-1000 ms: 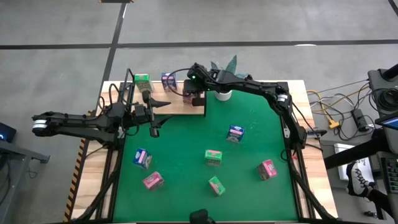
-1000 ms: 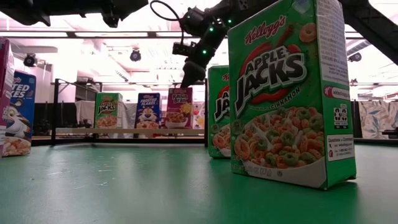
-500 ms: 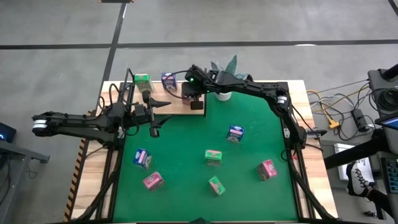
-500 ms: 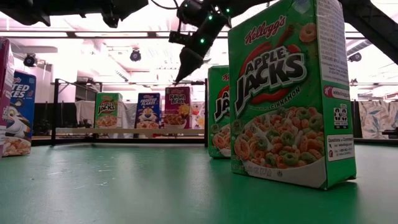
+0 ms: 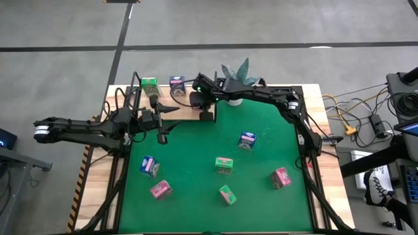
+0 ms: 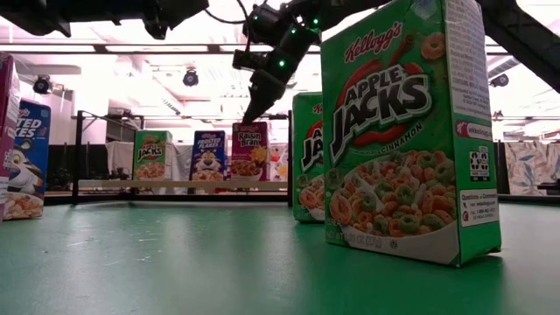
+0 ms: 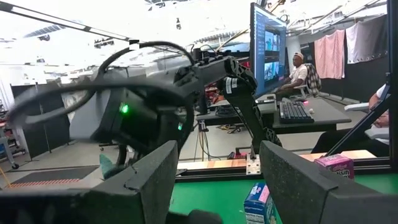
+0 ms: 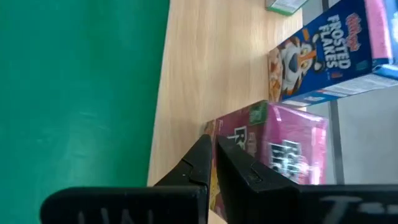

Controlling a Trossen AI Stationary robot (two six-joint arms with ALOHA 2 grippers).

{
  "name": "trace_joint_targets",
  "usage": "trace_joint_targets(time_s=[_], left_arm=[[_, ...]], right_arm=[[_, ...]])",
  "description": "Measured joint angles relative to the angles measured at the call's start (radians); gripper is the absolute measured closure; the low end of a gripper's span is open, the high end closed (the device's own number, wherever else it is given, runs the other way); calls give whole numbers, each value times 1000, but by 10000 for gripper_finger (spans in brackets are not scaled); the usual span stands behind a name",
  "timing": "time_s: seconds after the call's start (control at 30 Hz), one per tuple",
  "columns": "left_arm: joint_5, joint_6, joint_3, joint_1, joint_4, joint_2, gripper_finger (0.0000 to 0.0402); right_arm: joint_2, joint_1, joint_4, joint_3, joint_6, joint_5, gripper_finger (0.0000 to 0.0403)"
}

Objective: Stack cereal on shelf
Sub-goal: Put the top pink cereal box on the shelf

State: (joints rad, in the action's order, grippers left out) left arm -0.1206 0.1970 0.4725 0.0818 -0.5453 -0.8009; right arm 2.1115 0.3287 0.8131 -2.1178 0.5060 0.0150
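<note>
A: Right gripper (image 5: 196, 99) from above: pinched together, empty, over far shelf (image 5: 186, 112). Three cartons up there, six loose on green.

B: Low view: pink carton (image 6: 251, 151) standing upright on shelf. A third done.

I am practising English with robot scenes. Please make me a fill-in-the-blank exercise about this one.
1. The number of cereal boxes standing on the shelf is ____.
2. The right claw hovers above the ____ Raisin Bran box.
3. The right claw's fingers are ____.
4. The left claw, near the shelf, holds ____.

Missing words: three; pink; shut; nothing
</note>
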Motion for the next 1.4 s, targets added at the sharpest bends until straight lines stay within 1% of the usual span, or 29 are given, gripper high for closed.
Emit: trace_joint_targets(time_s=[0.23, 0.5, 0.7, 0.9, 1.0, 1.13, 1.2, 1.3, 1.4], left_arm=[[0, -11, 0, 0, 4, 0, 189], [1, -15, 0, 0, 11, 0, 189], [4, -15, 0, 0, 25, 0, 189], [1, -15, 0, 0, 128, -1, 189], [-2, -15, 2, 4, 172, -9, 195], [-10, -15, 47, 13, 290, -37, 222], [-40, -15, 70, 13, 359, -61, 245], [-82, -7, 95, 14, 447, -90, 288], [-90, 9, 103, 14, 485, -103, 339]], right_arm=[[28, -2, -6, 1, 31, -119, 390], [43, -2, -7, 1, 35, -120, 390], [28, -12, 23, 1, 27, -120, 390], [-25, -20, 87, 1, 27, -120, 390], [-46, -19, 114, 1, 27, -120, 390], [-80, -12, 89, 1, 28, -120, 390], [-84, -7, 60, 0, 26, -119, 390], [-82, 6, 17, 0, 17, -108, 390], [-72, 23, -36, 0, -3, -53, 390]])
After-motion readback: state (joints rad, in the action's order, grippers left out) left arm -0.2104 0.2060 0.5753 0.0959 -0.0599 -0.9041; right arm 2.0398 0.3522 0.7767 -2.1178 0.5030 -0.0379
